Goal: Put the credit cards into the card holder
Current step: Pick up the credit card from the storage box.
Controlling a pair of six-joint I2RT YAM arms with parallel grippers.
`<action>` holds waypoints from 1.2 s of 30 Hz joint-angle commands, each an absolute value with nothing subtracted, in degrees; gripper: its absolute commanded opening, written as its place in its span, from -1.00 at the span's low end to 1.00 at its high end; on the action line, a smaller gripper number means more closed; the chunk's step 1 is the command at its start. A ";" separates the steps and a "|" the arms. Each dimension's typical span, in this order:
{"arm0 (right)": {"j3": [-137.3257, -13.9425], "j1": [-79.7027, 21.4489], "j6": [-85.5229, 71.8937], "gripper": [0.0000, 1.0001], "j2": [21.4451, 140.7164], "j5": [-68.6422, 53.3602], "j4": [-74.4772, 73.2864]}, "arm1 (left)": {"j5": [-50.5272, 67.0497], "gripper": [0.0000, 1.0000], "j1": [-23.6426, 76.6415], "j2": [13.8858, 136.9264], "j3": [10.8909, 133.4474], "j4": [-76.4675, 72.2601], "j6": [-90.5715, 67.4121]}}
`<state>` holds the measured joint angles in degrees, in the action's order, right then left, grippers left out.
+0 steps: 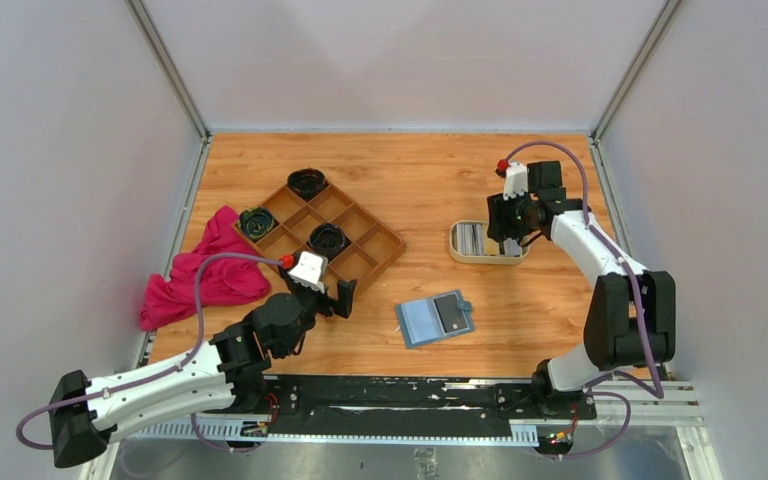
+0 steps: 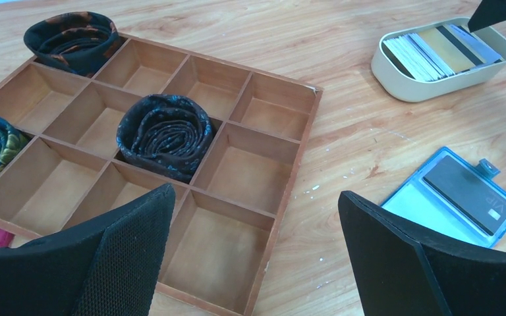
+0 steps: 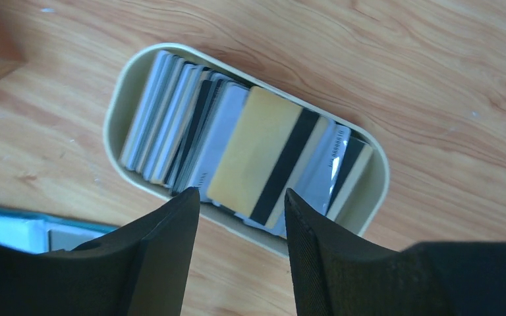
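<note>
The credit cards (image 3: 263, 155) stand stacked in a cream oval tray (image 3: 115, 108), a gold one with a black stripe on top; they also show in the top view (image 1: 475, 238) and the left wrist view (image 2: 435, 52). The card holder (image 1: 422, 322) lies open and teal-blue on the table, with a dark card (image 1: 451, 311) on its right half; the left wrist view shows it too (image 2: 408, 201). My right gripper (image 3: 240, 192) is open and empty, just above the tray's near rim. My left gripper (image 2: 253, 191) is open and empty, over the wooden tray's near corner.
A brown wooden compartment tray (image 1: 378, 250) sits left of centre with three rolled ties (image 1: 328, 238) in it. A pink cloth (image 1: 205, 275) lies at the table's left edge. Grey walls close the table on three sides.
</note>
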<state>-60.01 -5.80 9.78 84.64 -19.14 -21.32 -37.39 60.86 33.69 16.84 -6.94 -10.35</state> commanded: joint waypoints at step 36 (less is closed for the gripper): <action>-67.29 -11.75 12.40 -0.11 95.29 -18.08 -23.55 | -40.26 1.00 60.56 39.55 15.34 -10.81 -10.45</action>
